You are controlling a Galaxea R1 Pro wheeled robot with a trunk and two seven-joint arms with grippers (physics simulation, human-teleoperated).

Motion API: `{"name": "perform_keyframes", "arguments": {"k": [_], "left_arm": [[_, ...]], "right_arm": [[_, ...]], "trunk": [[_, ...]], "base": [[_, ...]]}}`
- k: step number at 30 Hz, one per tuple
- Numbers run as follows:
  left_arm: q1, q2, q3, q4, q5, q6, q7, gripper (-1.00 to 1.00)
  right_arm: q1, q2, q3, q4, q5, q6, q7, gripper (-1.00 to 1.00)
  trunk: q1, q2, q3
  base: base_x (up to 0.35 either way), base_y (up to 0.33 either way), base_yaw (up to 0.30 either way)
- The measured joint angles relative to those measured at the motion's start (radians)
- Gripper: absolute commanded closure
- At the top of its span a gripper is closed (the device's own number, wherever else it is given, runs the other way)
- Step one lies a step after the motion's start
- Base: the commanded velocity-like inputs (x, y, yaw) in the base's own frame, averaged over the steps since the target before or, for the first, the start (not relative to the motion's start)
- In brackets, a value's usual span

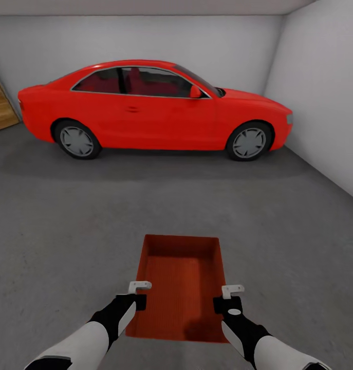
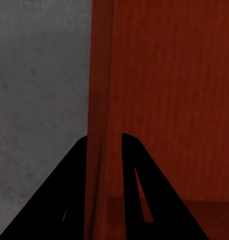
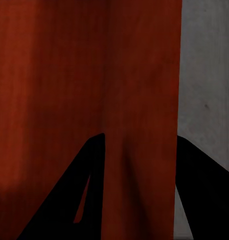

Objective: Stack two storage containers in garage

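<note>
head view, grip: left gripper [image 1: 138, 293] and right gripper [image 1: 228, 298] each pinch a side wall of the bin [image 1: 182, 280], probably to keep it level.
bin: above garage floor [image 1: 68, 231]; contact unclear.
beyond: red car [image 1: 155, 110], parked.
writing: none legible.

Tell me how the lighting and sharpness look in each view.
Head view: even soft light, faint shadow under the red car, bin sharp. Left wrist view: left claw in black silhouette against the bin wall. Right wrist view: right claw likewise black, floor grainy.
</note>
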Motion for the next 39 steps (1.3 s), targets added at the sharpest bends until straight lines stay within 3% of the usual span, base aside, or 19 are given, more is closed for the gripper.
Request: {"name": "perform_keyframes", "arguments": {"k": [39], "left_arm": [[0.0,0.0,0.0,0.0,0.002,0.0,0.0,1.0]], "right_arm": [[0.0,-0.001,0.001,-0.003,0.0,0.003,0.0,1.0]], "trunk": [[0.0,0.0,0.0]], "base": [[0.0,0.0,-0.286]]}}
